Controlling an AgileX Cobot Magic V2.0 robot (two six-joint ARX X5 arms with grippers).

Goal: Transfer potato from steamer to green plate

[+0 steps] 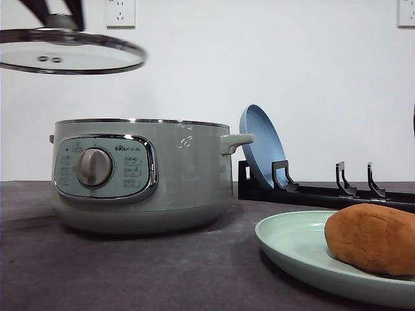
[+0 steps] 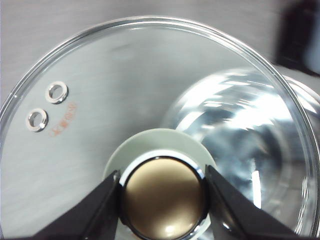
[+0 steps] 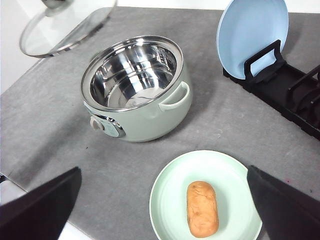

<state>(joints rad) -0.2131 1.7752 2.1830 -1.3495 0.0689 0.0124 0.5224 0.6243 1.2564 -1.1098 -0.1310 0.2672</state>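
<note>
Front view. Your steamer (image 1: 139,175) sits on the dark bench (image 1: 130,272), dial and panel facing the camera, no lid on it. The glass lid (image 1: 68,52) hangs in the air at about 11 o'clock from the pot, held level, well clear of the rim. At 4 o'clock from the pot you have the green plate (image 1: 292,249), and the potato (image 1: 371,238) lies on it, toward the plate's right side. Behind the plate, a blue plate (image 1: 260,144) stands tilted in a black rack (image 1: 324,193), just beside the pot's right handle.

Left wrist view. Your left tool (image 2: 162,192) is clamped on the lid knob (image 2: 164,197): one black finger presses each side of the brassy cap. Two small steam holes (image 2: 47,106) sit near the lid's edge at 10 o'clock from the knob. Through the glass you see the steamer's shiny inner bowl (image 2: 240,145), blurred.

Right wrist view. Your right tool (image 3: 165,205) stands wide apart, gripping nothing, above the green plate (image 3: 170,200). The potato (image 3: 202,208) lies lengthwise near the plate's centre. The steamer (image 3: 137,87) is at 11 o'clock from the plate, its steel bowl bare. The lid (image 3: 65,27) hovers past the pot at 10 o'clock; the blue plate (image 3: 252,35) and rack (image 3: 280,90) are at 1 o'clock.
</note>
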